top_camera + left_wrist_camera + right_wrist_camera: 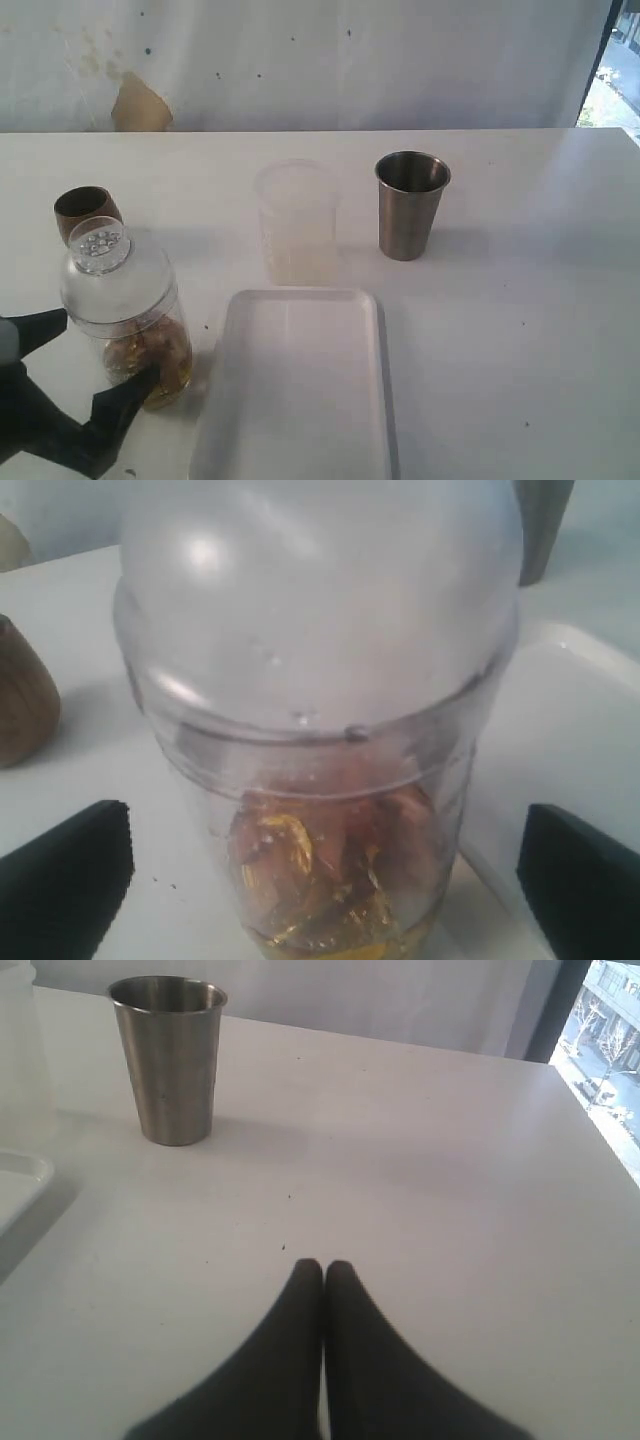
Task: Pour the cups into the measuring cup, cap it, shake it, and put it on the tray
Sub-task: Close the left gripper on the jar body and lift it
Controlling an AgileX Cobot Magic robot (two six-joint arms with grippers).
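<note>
The measuring cup (130, 320) is a clear cylinder with a domed clear cap and brown and gold contents. It stands on the table just left of the white tray (300, 460). My left gripper (85, 365) is open, one finger on each side of the cup's lower part and neither touching it. The left wrist view shows the capped measuring cup (330, 780) between the spread left gripper (322, 880) fingers. The brown wooden cup (87, 213) stands behind the measuring cup. The steel tumbler (410, 205) stands upright at the back right. My right gripper (323, 1265) is shut and holds nothing, above bare table.
A frosted translucent beaker (296, 222) stands just behind the tray, left of the steel tumbler (168, 1058). The tray's corner (15, 1175) shows in the right wrist view. A white wall closes off the back of the table.
</note>
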